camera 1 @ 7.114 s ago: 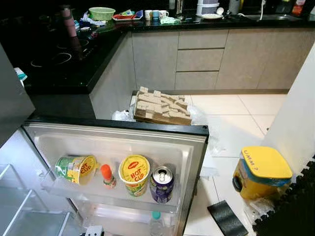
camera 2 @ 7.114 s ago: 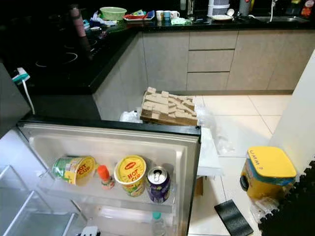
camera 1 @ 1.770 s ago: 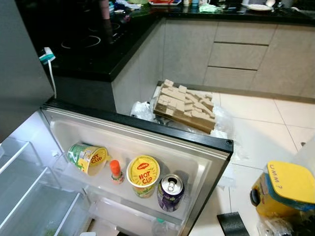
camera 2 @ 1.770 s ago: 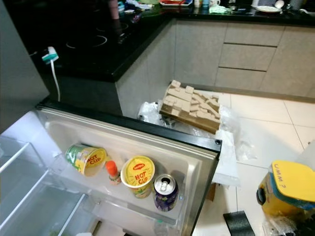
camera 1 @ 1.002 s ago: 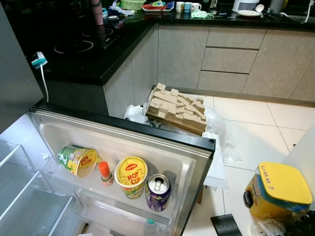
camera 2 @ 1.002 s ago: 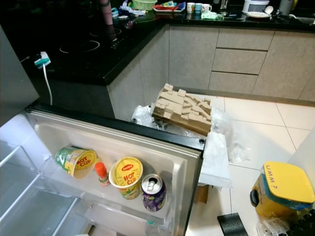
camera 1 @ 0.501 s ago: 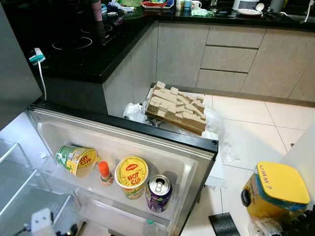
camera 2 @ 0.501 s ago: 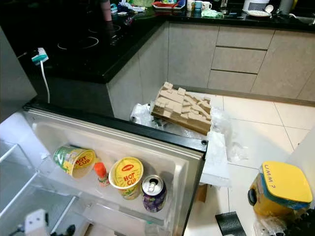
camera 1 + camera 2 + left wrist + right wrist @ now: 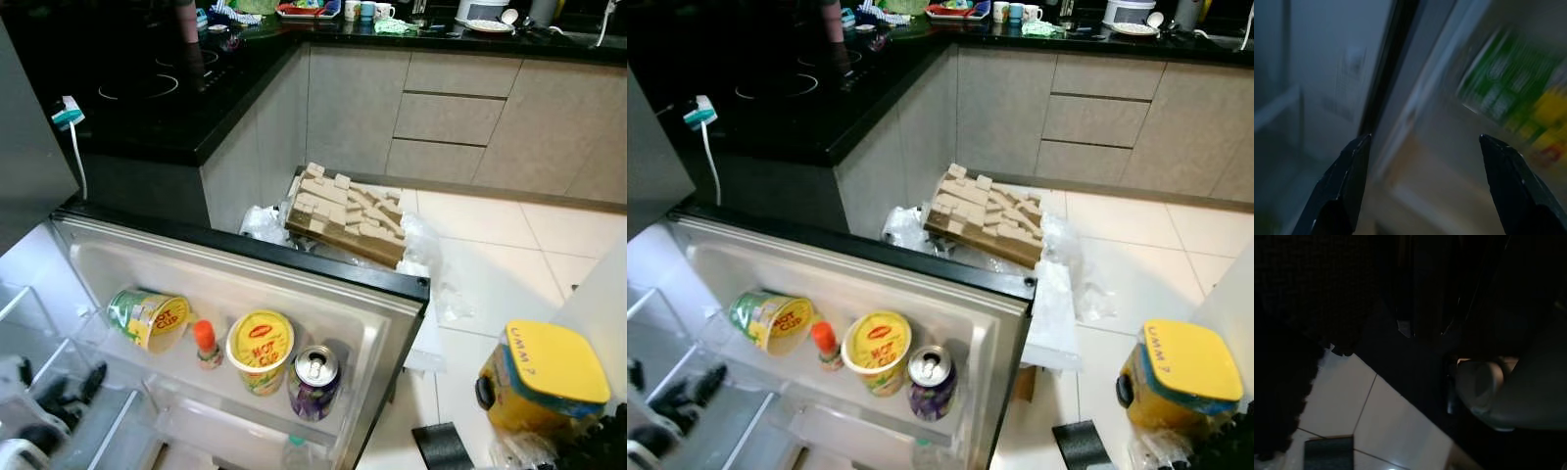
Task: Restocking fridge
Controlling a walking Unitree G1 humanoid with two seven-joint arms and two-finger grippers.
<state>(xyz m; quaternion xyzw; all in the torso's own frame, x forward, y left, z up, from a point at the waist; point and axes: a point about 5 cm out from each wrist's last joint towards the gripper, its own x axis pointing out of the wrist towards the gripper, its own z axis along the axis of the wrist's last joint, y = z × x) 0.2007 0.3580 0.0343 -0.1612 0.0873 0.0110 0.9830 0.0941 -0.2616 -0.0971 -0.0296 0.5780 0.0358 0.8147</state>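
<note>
The open white-lined fridge door (image 9: 392, 323) has a clear plastic door shelf (image 9: 127, 367) carrying four items in a row. A green and yellow noodle cup (image 9: 147, 318) lies tipped on its side. At its 3 o'clock stand a small bottle with an orange cap (image 9: 207, 343), an upright yellow-lidded paper noodle cup (image 9: 261, 350), and a purple aluminium drink can (image 9: 313, 380) with a shiny pull-tab top.

The left gripper (image 9: 61, 397) comes up at 7 o'clock of the tipped cup, in front of the fridge's clear shelves. In the left wrist view its two black fingers (image 9: 1344, 183) stand wide apart with nothing between them, the blurred green cup beyond.

The right wrist view is dark; I cannot tell how that gripper stands.

On the pale glossy tiled floor (image 9: 490, 245) sits a yellow lidded plastic tub (image 9: 544, 377), and behind the door a brown tray of beige blocks (image 9: 348, 211).
</note>
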